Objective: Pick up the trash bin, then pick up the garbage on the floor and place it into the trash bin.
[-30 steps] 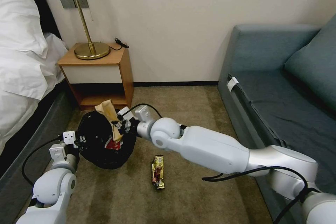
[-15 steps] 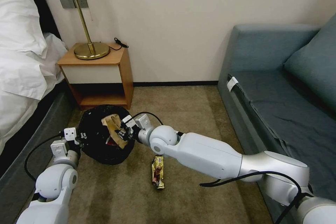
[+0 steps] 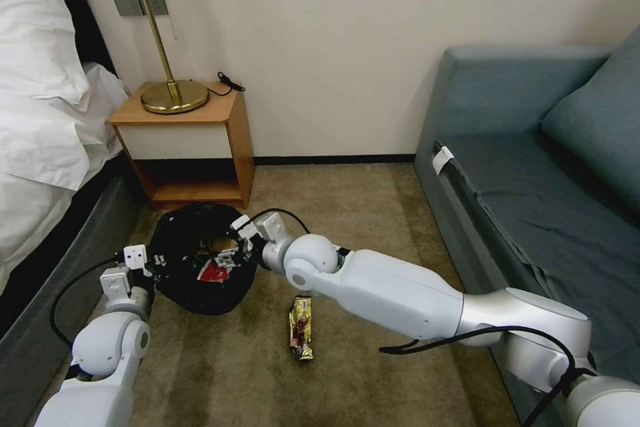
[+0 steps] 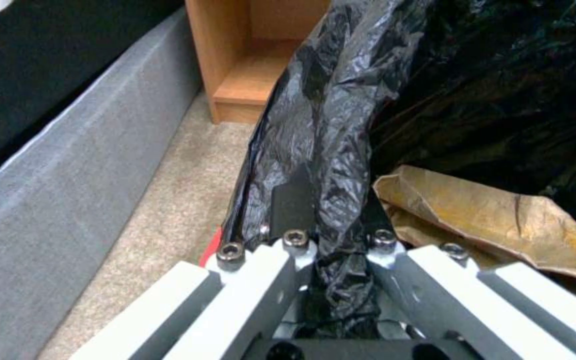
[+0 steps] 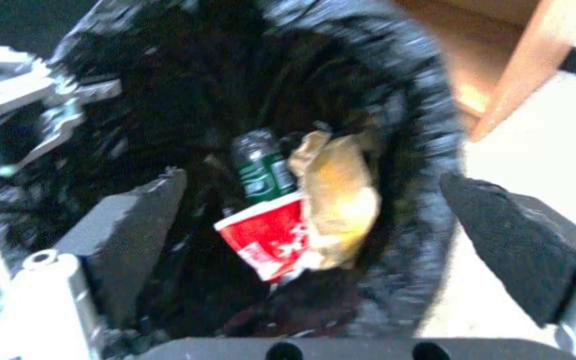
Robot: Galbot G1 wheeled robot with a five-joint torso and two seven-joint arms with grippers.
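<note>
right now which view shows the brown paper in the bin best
The right wrist view: the open right gripper looks at a slant on the crumpled brown paper beside the bottle and red wrapper. The left wrist view shows it partly behind the fingers gripping the trash bin. The head view hardly shows it.

left tool (image 3: 148, 264) clamped, arm low | right tool (image 3: 230, 247) spread, arm outstretched

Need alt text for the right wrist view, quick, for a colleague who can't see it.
The open right gripper hangs over the trash bin, where crumpled brown paper, a red-white wrapper and a green-label bottle lie inside.
</note>
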